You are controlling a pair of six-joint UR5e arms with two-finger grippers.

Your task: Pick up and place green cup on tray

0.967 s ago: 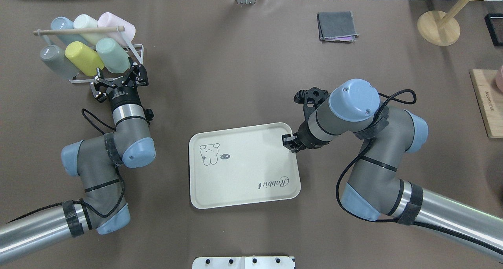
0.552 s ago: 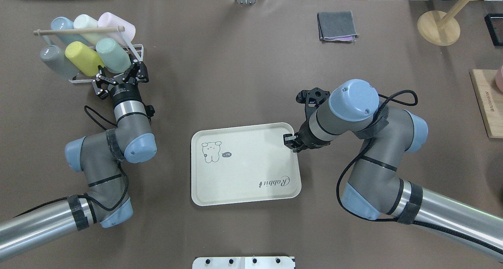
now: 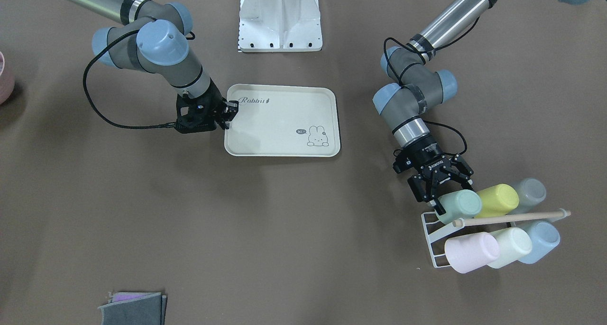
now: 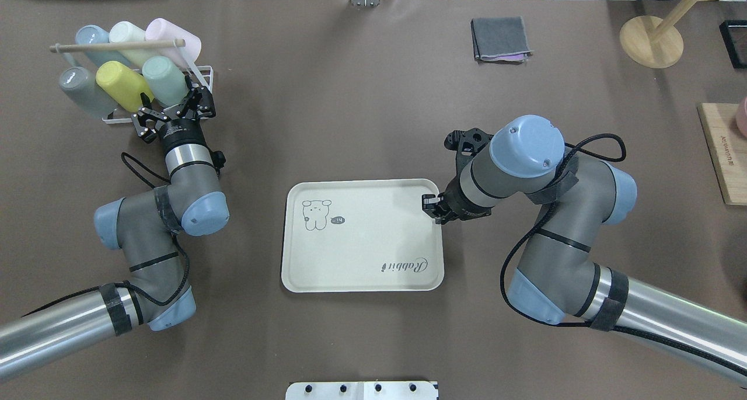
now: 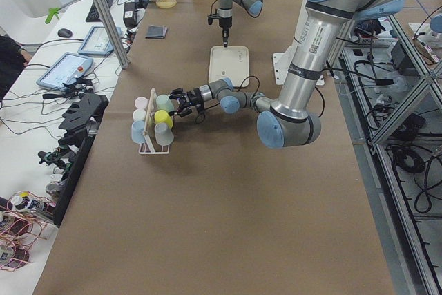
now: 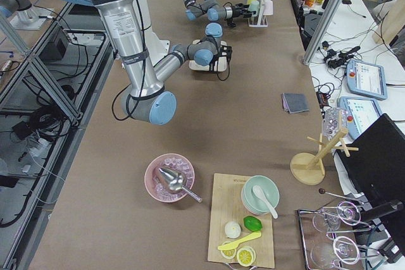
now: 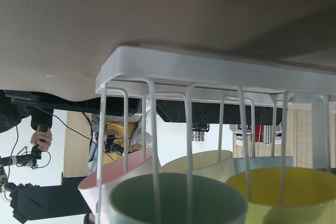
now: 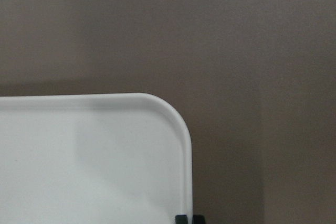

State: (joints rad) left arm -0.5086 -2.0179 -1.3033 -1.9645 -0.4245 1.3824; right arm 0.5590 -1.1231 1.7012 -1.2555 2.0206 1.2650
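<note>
The green cup [image 4: 165, 80] lies tilted in a white wire rack [image 4: 203, 73] at the far left, its mouth towards me; it also shows in the front view [image 3: 459, 205] and the left wrist view [image 7: 178, 200]. My left gripper [image 4: 172, 100] is open, its fingers on either side of the cup's mouth end [image 3: 446, 190]. The cream tray [image 4: 362, 254] lies flat mid-table, with the bunny drawing and "Rabbit" lettering. My right gripper [image 4: 432, 205] is shut on the tray's right rim near its far corner [image 8: 186, 145].
The rack also holds a yellow cup [image 4: 121, 84], a grey cup [image 4: 81, 89] and pale blue, mint-cream and pink cups under a wooden rod [image 4: 117, 45]. A folded grey cloth [image 4: 501, 38], a wooden stand [image 4: 650, 41] and a cutting board [image 4: 723, 155] are at the far right.
My left gripper moved forward to the green cup's mouth. My right gripper, holding the rim, turned the tray so that it lies square to the table.
</note>
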